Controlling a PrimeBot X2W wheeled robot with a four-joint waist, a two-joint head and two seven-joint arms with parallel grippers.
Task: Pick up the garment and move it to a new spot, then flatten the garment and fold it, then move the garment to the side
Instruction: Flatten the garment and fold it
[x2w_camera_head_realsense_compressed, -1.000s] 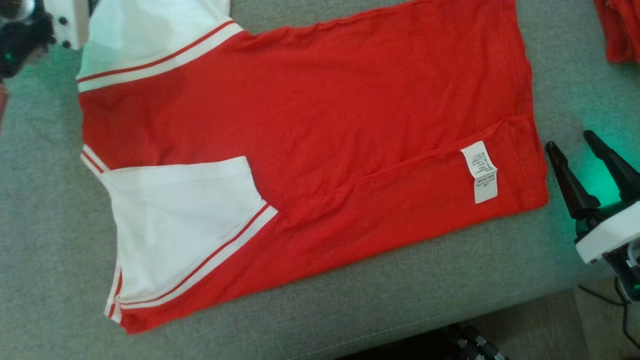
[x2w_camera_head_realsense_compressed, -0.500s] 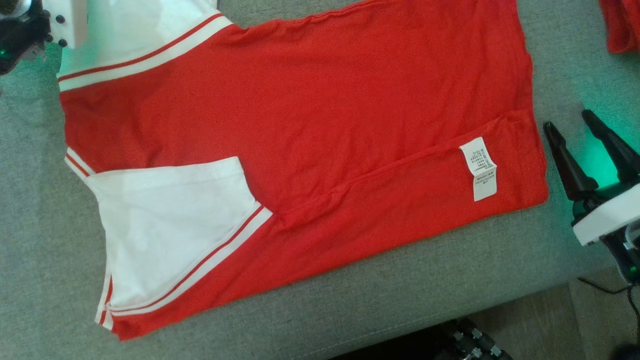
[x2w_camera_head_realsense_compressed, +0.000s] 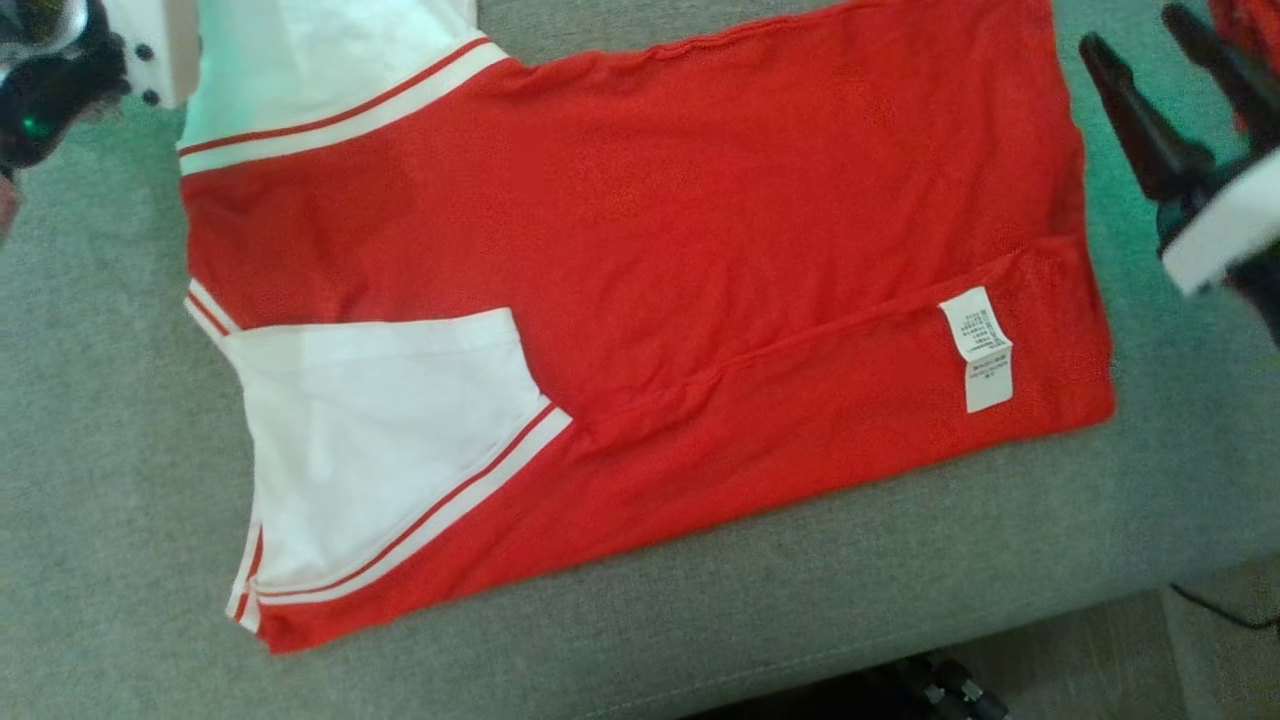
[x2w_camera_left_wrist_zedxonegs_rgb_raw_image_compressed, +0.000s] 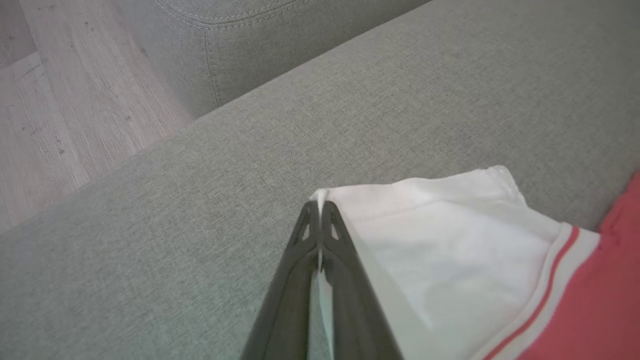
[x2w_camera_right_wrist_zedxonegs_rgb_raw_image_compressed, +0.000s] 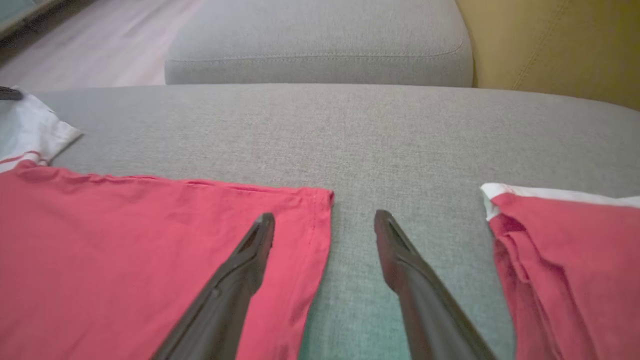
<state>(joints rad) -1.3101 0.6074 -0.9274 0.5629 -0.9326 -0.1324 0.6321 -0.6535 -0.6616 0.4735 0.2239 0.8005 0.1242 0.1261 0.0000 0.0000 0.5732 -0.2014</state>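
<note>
R gripper (x2w_camera_head_realsense_compressed: 1132, 30) has gone from beside the shirt's near hem corner up to its far hem corner, & the L gripper (x2w_camera_left_wrist_zedxonegs_rgb_raw_image_compressed: 320, 209) has snapped shut in the last sec; head cam shifted a bit too. The red-and-white T-shirt (x2w_camera_head_realsense_compressed: 640, 250) lies flat on the grey sofa cushion (x2w_camera_head_realsense_compressed: 700, 620), collar end twd the cushion's left, hem twd its right, close to the front edge. Near side is already folded in over the body: near white sleeve (x2w_camera_head_realsense_compressed: 380, 440) on top, care label (x2w_camera_head_realsense_compressed: 980, 350) showing on the turned flap. L jaws are closed on the edge of the far white sleeve (x2w_camera_left_wrist_zedxonegs_rgb_raw_image_compressed: 450, 225), fabric pinched betw the tips. R jaws stand wide open & empty, one finger over the far hem corner (x2w_camera_right_wrist_zedxonegs_rgb_raw_image_compressed: 320, 197), the other over bare cushion; touching or not, can't tell. A 2nd red garment (x2w_camera_right_wrist_zedxonegs_rgb_raw_image_compressed: 565, 260) sits apart to the right. Step in hand, I'd say: the far-side fold. Next prob. needs R to drop & close on that corner w/o catching the cushion, then both arms carry the far edge twd the front edge, kept taut.
</note>
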